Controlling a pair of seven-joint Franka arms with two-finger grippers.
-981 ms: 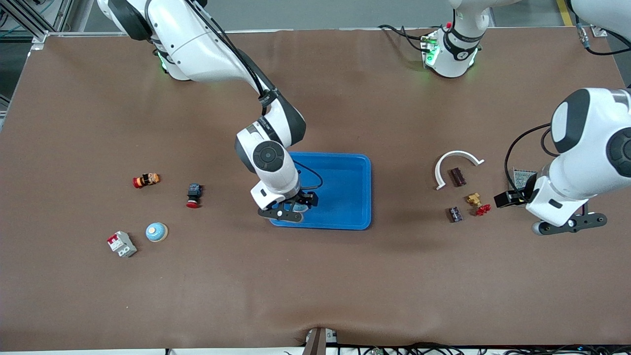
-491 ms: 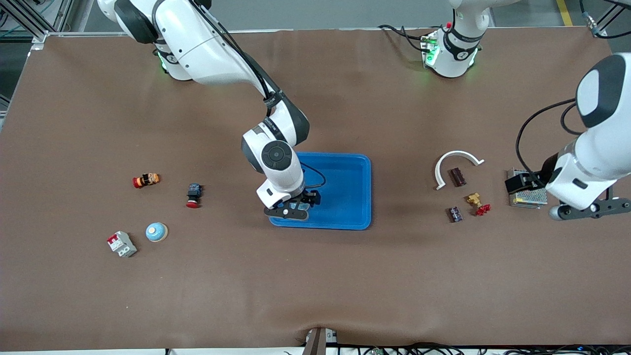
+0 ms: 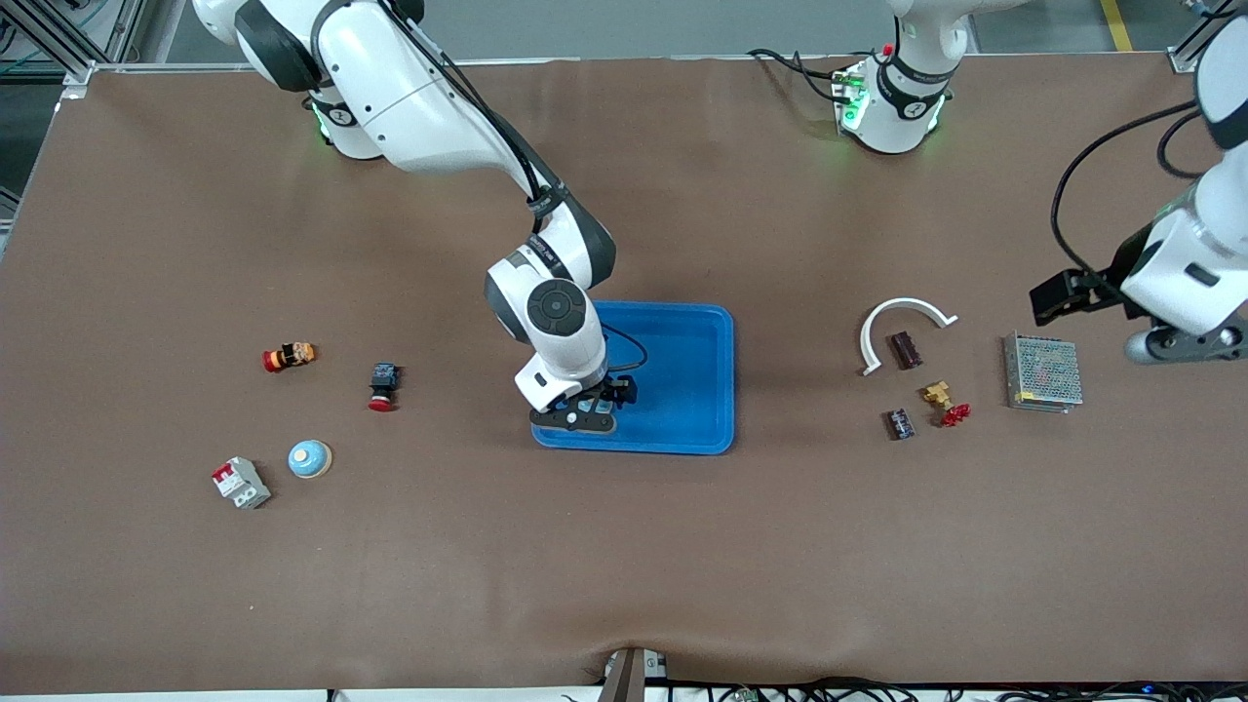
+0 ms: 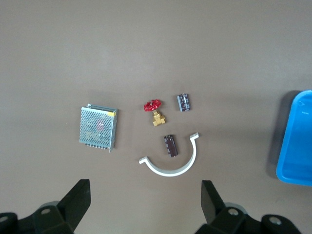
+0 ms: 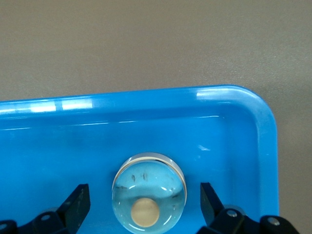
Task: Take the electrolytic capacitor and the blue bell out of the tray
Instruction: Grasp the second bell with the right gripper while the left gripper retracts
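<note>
A pale blue bell with a tan knob [image 5: 148, 197] sits in the blue tray [image 3: 682, 390], near the corner closest to the front camera at the right arm's end. My right gripper [image 3: 575, 417] hangs low over it, open, with a finger [image 5: 78, 202] on each side and clear gaps. Two dark capacitors [image 3: 904, 350] [image 3: 899, 424] lie on the table toward the left arm's end; the left wrist view shows both [image 4: 170, 146] [image 4: 184, 102]. My left gripper [image 3: 1189, 343] is open and empty, up in the air past the mesh box.
A white curved bracket [image 3: 907, 327] lies around one capacitor. A brass valve with a red handle [image 3: 944, 402] and a metal mesh box [image 3: 1043, 372] lie nearby. A second bell [image 3: 310, 458], a breaker [image 3: 241, 483] and two red-tipped buttons [image 3: 289, 356] [image 3: 383, 386] lie toward the right arm's end.
My left arm has swung away from the front camera and outward, uncovering the mesh box. My right gripper has shifted slightly farther over the tray.
</note>
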